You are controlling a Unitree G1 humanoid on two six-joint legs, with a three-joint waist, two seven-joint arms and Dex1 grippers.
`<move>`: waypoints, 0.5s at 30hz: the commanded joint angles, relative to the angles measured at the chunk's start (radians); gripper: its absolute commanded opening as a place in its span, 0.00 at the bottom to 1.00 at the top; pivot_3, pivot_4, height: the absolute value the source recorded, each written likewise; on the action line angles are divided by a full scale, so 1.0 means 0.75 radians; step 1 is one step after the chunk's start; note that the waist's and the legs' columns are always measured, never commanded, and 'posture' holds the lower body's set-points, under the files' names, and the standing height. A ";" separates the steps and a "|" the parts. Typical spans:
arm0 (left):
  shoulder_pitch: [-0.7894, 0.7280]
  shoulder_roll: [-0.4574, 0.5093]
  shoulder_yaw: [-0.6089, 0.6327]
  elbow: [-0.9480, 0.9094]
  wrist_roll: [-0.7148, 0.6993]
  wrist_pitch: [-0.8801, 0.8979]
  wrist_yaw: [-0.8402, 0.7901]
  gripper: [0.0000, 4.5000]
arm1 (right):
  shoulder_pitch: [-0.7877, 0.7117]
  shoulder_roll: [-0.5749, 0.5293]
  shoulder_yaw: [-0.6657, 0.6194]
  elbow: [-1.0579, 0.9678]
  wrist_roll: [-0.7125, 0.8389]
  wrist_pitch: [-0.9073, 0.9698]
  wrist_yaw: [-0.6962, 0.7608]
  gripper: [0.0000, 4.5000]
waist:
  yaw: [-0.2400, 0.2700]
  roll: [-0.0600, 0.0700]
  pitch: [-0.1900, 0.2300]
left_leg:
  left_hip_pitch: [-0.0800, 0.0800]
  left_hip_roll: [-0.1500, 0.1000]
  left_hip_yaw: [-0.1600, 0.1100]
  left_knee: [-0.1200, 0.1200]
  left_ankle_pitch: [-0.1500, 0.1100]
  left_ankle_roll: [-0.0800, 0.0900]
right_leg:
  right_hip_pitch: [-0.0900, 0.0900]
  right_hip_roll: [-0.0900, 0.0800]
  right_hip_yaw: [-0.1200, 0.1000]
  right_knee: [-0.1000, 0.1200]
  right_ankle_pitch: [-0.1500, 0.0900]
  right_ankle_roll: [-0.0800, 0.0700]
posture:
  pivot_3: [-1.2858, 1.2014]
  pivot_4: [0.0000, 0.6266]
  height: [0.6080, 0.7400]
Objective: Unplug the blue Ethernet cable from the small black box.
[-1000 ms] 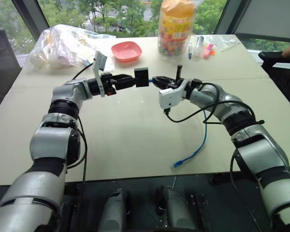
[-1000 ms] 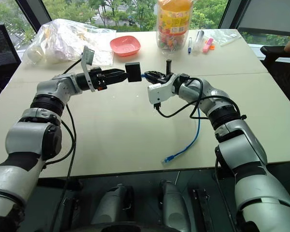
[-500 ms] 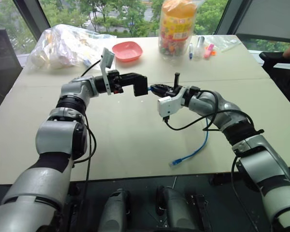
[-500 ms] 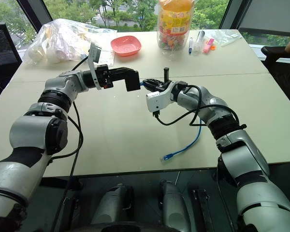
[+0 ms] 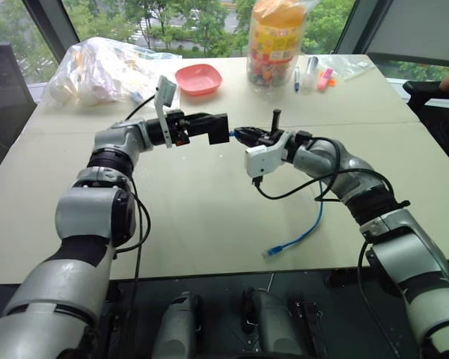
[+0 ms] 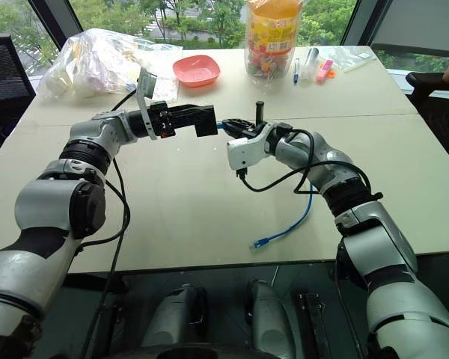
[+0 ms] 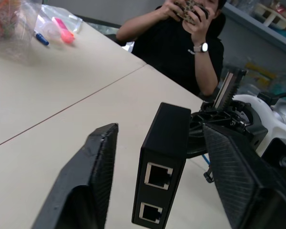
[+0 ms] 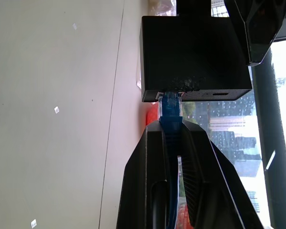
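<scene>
**Blue cable still seated in the black box, held up between two claws**

The small black box [image 7: 164, 162] hangs in the air above the surface [image 5: 209, 217], between the two claws. The left claw [image 7: 162, 191] stands wide: in the left wrist view its two fingers [image 7: 93, 176] sit on either side of the box with a visible gap on each side, neither plainly touching it. The box face turned toward that claw carries two empty ports, one above the other.

The right claw [image 8: 170, 138] is narrow and clamped on the blue Ethernet cable [image 8: 170, 107] just behind its plug. The plug is seated in a port on the box edge nearest this claw. From the right claw the cable runs back beside the arm, drops to the surface and ends in a free plug [image 5: 273, 253] lying near the front edge.

Beyond the claws, at the far side of the surface, stand a pink bowl [image 5: 197, 78], a crumpled clear plastic bag [image 5: 105, 71] and a clear jar of coloured sweets [image 5: 274, 45] with an orange label; its print cannot be read. No writing shows on the box. Past the box a person in black [image 7: 181, 43] sits at the surface, hands raised.
</scene>
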 commanded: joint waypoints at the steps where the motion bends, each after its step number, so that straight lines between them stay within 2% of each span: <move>1: -0.005 0.008 0.039 -0.026 -0.008 -0.015 0.000 0.80 | -0.040 0.003 -0.046 -0.036 0.022 -0.002 -0.026 0.00 | 0.000 0.000 0.000 | 0.000 0.000 0.000 0.000 0.000 0.000 | 0.000 0.000 0.000 0.000 0.000 0.000 | 0.52 0.24 1.00; 4: -0.007 0.009 0.065 -0.024 -0.024 -0.005 0.000 0.80 | -0.040 0.007 -0.045 -0.039 0.022 0.000 -0.024 0.00 | 0.000 0.000 0.000 | 0.000 0.000 0.000 0.000 0.000 0.000 | 0.000 0.000 0.000 0.000 0.000 0.000 | 0.52 0.24 1.00; 7: -0.007 0.006 0.068 -0.028 -0.013 -0.002 -0.017 0.63 | -0.041 0.011 -0.044 -0.041 0.022 0.001 -0.024 0.00 | 0.000 0.000 0.000 | 0.000 0.000 0.000 0.000 0.000 0.000 | 0.000 0.000 0.000 0.000 0.000 0.000 | 0.52 0.24 1.00; 12: -0.002 0.002 0.061 -0.033 -0.007 0.004 -0.037 0.16 | -0.043 0.017 -0.047 -0.047 0.023 0.008 -0.024 0.00 | 0.000 0.000 0.000 | 0.000 0.000 0.000 0.000 0.000 0.000 | 0.000 0.000 0.000 0.001 0.000 0.000 | 0.52 0.24 1.00; 13: -0.001 0.001 0.060 -0.033 -0.005 0.003 -0.037 0.11 | -0.043 0.018 -0.048 -0.049 0.026 0.011 -0.022 0.00 | 0.000 0.000 0.000 | 0.000 0.000 0.000 0.001 0.000 0.000 | 0.000 0.000 0.000 0.001 0.000 0.000 | 0.52 0.24 1.00; 15: 0.002 -0.004 0.057 -0.033 0.002 -0.002 -0.025 0.11 | -0.039 0.021 -0.054 -0.054 0.044 0.016 -0.011 0.00 | 0.000 0.000 0.000 | 0.000 0.000 0.000 0.001 0.000 0.000 | 0.000 0.000 0.000 0.001 0.000 0.000 | 0.52 0.24 1.00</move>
